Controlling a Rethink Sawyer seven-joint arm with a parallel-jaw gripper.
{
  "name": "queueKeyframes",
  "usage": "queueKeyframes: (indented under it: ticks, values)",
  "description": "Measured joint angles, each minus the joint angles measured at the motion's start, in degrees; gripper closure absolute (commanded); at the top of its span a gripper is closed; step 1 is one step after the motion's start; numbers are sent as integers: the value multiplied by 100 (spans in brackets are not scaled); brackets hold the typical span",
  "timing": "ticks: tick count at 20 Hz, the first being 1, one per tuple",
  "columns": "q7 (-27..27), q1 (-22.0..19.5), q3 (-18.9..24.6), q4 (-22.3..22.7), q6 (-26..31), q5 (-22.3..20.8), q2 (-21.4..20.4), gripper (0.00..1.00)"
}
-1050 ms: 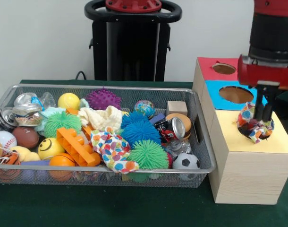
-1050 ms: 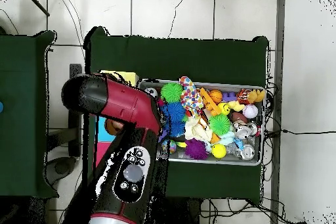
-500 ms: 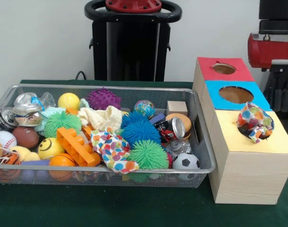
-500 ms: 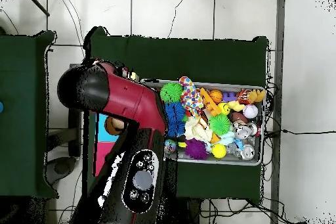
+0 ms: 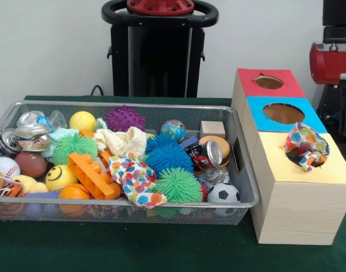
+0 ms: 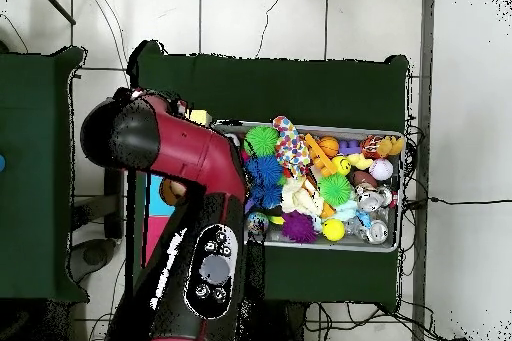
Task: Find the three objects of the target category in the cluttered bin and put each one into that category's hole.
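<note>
A bench (image 5: 161, 249) draped in dark green cloth stands before a plain white wall; the overhead view shows pale floor tiles around it. Toward the bench's left edge in the front view sits a wire-mesh bin (image 5: 241, 170) heaped with spiky rubber balls, a smooth smiley ball (image 5: 60, 177), an orange plastic brick (image 5: 92, 174), a crushed can (image 5: 208, 154) and a dotted cloth (image 5: 136, 180). At the right edge is a pale wooden box (image 5: 292, 209) topped with red, blue and yellow panels; a crumpled dotted cloth wad (image 5: 305, 147) lies in the yellow panel's hole. The red arm (image 6: 190, 157) has risen since a second ago, when its gripper touched the wad; whether the jaws are spread cannot be told.
</note>
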Motion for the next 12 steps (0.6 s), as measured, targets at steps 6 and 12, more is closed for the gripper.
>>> queueKeyframes:
  ticks: [6,12]
  values:
    - [0,-60,224,150,-427,0,32,100]
    - [0,5,203,179,-500,1,151,100]
